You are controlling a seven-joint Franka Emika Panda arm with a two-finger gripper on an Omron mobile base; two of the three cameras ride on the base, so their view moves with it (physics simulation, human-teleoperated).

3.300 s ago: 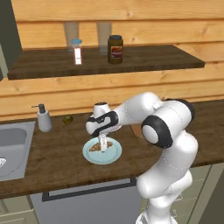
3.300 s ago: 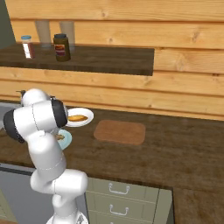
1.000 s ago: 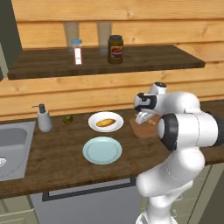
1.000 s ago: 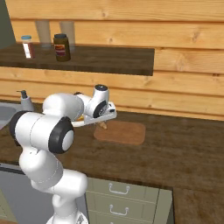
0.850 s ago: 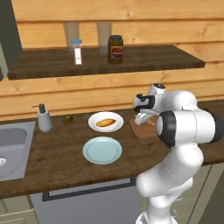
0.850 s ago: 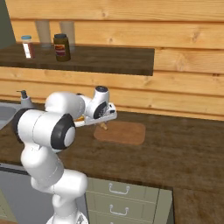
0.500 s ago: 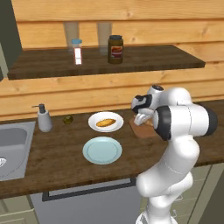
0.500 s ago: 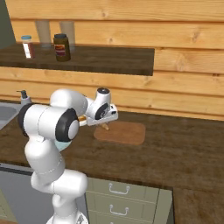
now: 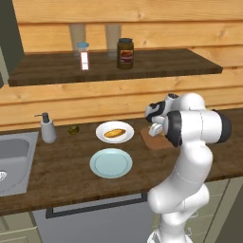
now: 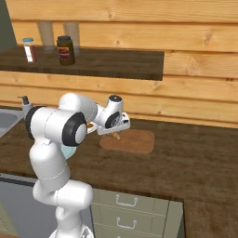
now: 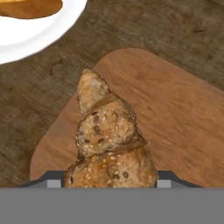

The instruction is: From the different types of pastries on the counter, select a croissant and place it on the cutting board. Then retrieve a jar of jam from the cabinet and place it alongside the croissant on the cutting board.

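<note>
A seeded brown croissant sits between my gripper's jaws in the hand view, its tip pointing away from the hand. My gripper is shut on it, low over the left end of the wooden cutting board, also seen as the cutting board beneath the croissant. I cannot tell whether the croissant touches the board. The jam jar, dark with a red label, stands on the open wooden shelf above the counter, and the right base view shows the jam jar too.
A white plate holding another pastry lies left of the board, with a bare light blue plate in front of it. A soap dispenser and sink are farther left. A small bottle shares the shelf.
The arm has carried the croissant from the light blue plate across to the cutting board. Over the last second the hand has sunk a little toward the board's left end.
</note>
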